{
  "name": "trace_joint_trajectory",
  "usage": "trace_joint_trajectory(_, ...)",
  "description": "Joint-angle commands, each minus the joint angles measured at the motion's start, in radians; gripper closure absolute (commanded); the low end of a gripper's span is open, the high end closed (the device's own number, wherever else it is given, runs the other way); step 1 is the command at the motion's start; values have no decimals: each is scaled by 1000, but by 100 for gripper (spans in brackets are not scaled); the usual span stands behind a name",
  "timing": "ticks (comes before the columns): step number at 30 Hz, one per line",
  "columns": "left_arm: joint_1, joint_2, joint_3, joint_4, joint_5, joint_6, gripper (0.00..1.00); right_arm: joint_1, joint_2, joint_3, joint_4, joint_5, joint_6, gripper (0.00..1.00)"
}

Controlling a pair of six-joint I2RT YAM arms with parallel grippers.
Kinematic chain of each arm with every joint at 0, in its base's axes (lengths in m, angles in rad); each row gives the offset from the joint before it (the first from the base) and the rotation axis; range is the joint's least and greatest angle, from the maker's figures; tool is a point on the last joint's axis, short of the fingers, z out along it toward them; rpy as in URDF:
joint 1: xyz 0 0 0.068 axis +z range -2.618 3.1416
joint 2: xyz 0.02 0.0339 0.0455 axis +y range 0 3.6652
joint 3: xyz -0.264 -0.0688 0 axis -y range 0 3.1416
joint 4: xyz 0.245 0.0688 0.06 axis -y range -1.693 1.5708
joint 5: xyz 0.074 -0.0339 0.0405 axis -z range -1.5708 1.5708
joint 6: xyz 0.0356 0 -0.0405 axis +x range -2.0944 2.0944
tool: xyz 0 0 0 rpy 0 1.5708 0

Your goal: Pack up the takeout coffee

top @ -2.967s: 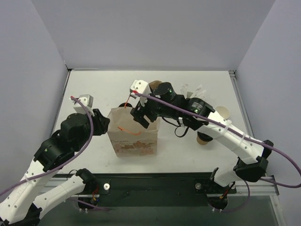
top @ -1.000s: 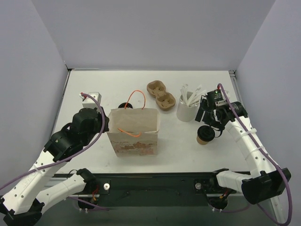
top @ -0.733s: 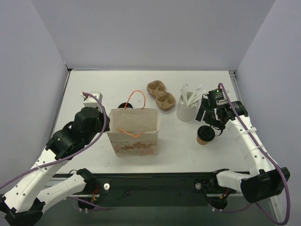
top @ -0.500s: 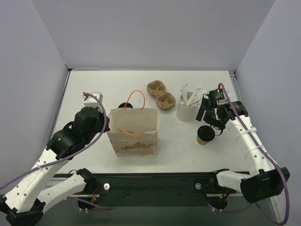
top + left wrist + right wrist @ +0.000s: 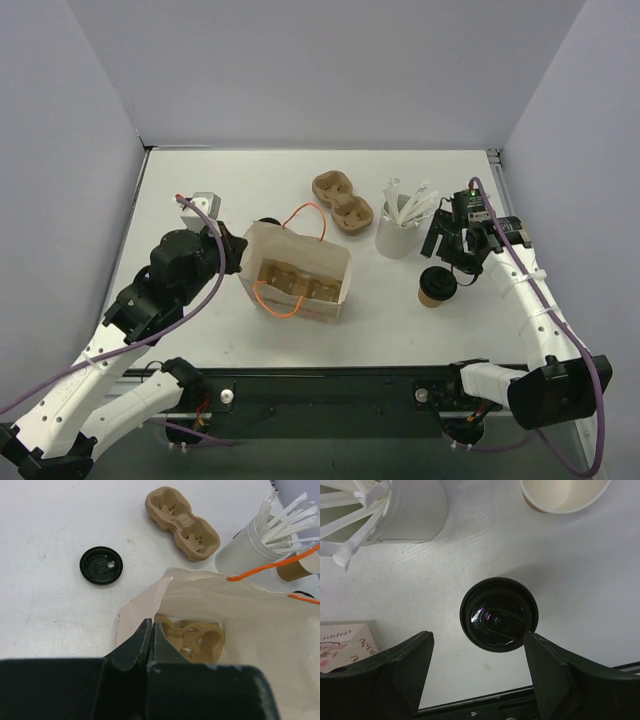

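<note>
The white bench carried a tilted paper bag, a loose black lid near it, a brown moulded carrier, a white cup of sticks, a black-lidded cup and an open kraft cup.

One black-lidded cup, seen top-down, between the tips of my spread pincer. White cup of sticks, upper left; open kraft cup, upper right.

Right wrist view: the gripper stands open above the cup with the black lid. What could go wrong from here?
Coming down, the open right gripper might knock the white cup of sticks near the lidded cup. The left gripper pinches only the thin rim of the paper bag, which may slip or tear. The cup could tip if it misses the carrier inside.
</note>
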State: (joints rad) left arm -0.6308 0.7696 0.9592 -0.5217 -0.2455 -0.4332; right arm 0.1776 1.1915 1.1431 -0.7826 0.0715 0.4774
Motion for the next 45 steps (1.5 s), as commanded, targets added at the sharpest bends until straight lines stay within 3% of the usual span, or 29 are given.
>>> trace_joint_trajectory(1,13,-15,-36,193,46,53,100,-32,19,-23,26,8,-22,25)
trace_joint_trajectory(12,22,-50,-86,173,58,86,100,-78,62,-124,135,-53,-65,18)
trace_joint_trajectory(27,23,-50,-77,189,97,105,100,-78,46,-198,120,-22,-30,19)
trace_joint_trajectory(41,23,-50,-62,195,121,117,100,-67,49,-215,108,8,-36,32)
trace_joint_trajectory(45,23,-70,-86,262,140,136,100,-66,60,-209,109,-1,-59,37)
